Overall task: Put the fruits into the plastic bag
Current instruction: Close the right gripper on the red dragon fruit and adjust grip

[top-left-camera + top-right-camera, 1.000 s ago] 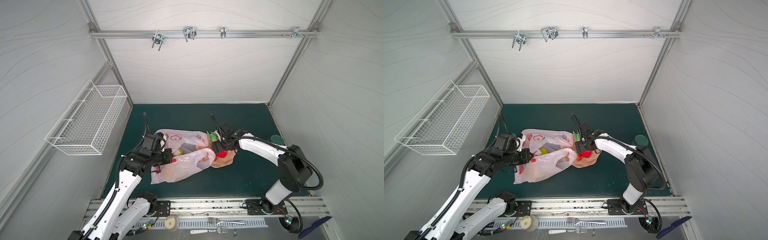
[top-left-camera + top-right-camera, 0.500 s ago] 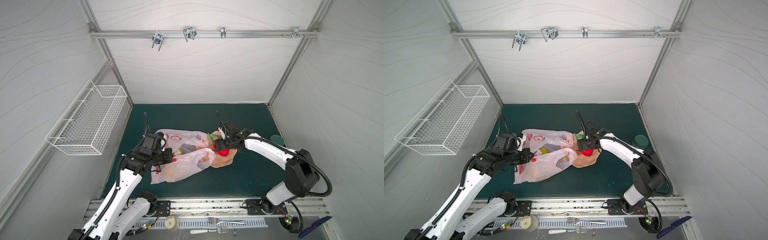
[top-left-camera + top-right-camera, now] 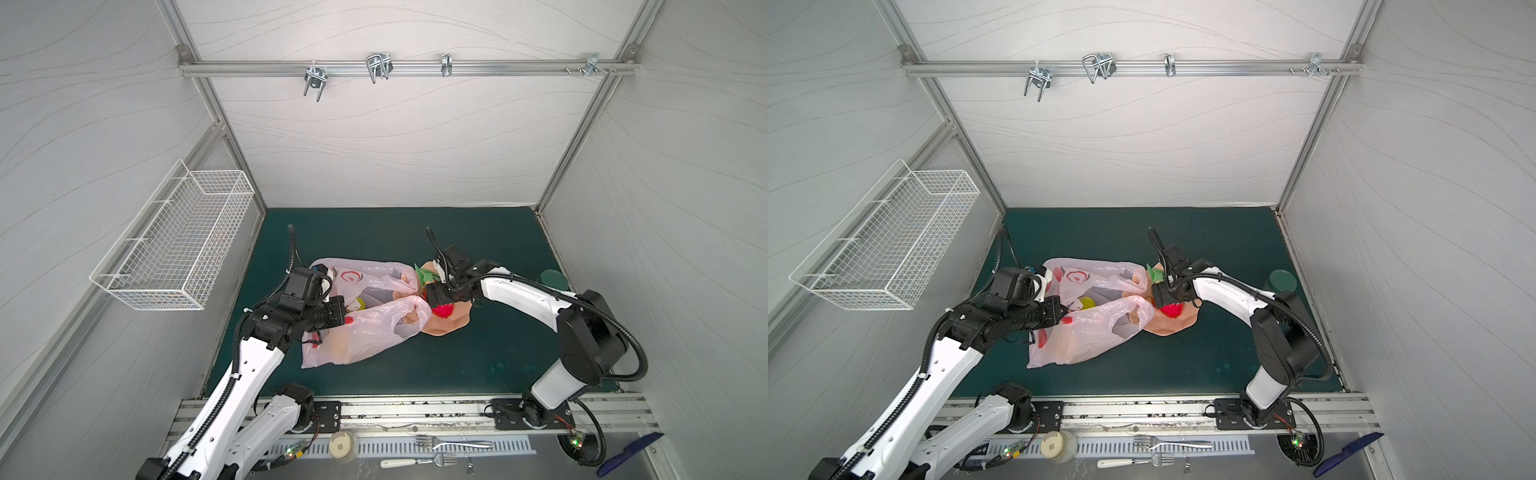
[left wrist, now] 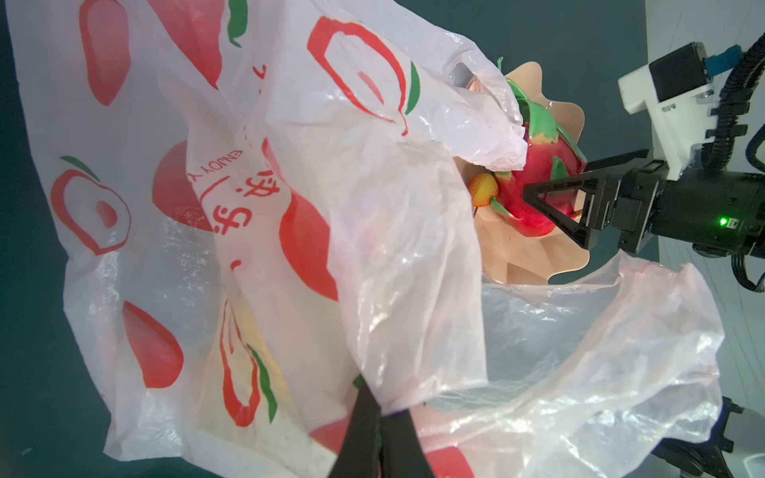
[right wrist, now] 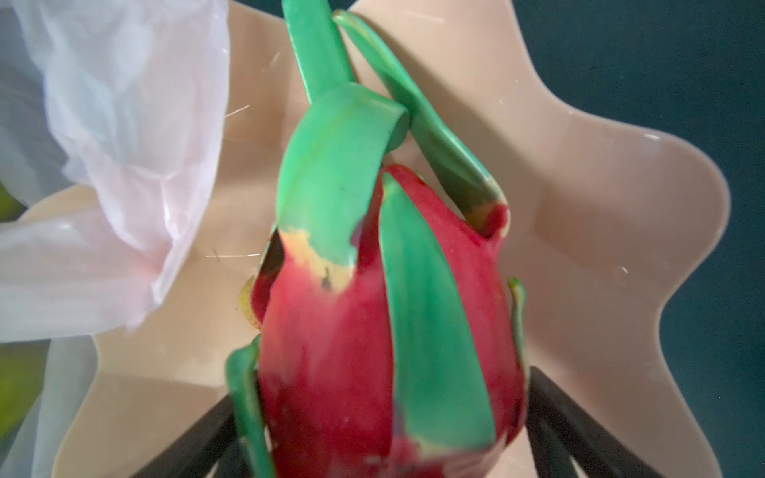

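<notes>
The pale pink plastic bag (image 3: 365, 332) (image 3: 1088, 332) (image 4: 289, 207) lies on the green mat, mouth toward the peach bowl (image 3: 451, 328) (image 3: 1169, 328) (image 5: 600, 207). My left gripper (image 3: 351, 320) (image 4: 378, 409) is shut on the bag's rim and holds the mouth up. A red dragon fruit (image 3: 444, 311) (image 4: 538, 194) (image 5: 352, 331) with green leaves lies in the bowl. My right gripper (image 3: 438, 305) (image 4: 554, 178) (image 5: 381, 397) is open, one finger on each side of it. A small yellow-orange fruit sits beside the dragon fruit. A yellow lemon (image 3: 1087, 302) shows inside the bag.
A jar with a dark green lid (image 3: 552, 279) (image 3: 1281, 280) stands at the mat's right edge. A white wire basket (image 3: 178, 245) hangs on the left wall. Forks (image 3: 453, 444) lie on the front rail.
My right gripper has shifted slightly over the bowl and its jaws now stand wider round the dragon fruit. The left gripper and the bag have not moved.
</notes>
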`<act>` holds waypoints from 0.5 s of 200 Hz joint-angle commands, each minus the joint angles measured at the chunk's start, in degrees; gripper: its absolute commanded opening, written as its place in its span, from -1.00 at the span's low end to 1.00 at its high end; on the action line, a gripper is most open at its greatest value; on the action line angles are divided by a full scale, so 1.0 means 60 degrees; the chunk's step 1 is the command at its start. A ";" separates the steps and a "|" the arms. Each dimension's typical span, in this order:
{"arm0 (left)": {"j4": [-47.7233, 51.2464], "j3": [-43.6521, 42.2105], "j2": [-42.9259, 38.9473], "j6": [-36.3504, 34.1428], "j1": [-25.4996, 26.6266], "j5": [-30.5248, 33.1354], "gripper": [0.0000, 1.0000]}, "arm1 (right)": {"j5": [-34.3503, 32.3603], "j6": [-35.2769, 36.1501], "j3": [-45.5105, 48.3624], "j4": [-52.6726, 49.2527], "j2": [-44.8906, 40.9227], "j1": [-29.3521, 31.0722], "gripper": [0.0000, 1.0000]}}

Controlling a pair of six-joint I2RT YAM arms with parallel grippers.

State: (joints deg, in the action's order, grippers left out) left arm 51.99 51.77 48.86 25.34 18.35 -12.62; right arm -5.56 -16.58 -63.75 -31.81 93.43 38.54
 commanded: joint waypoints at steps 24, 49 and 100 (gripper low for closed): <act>-0.0373 0.0157 0.0049 0.0053 0.0033 -0.0008 -1.00 | 0.0417 0.0010 -0.0780 -0.0469 0.0306 -0.0034 0.98; -0.0373 0.0160 0.0041 0.0068 0.0033 -0.0007 -1.00 | 0.0481 -0.0036 -0.1065 -0.0627 0.0424 -0.0044 0.98; -0.0307 0.0130 -0.0040 0.0075 0.0033 0.0038 -1.00 | 0.0403 0.0132 -0.1248 -0.0858 0.1059 -0.0045 0.98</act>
State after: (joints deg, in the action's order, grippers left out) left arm 51.96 51.75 49.01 25.67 18.33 -12.64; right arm -3.70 -16.58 -70.91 -34.02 97.93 38.48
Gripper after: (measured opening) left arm 0.047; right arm 0.989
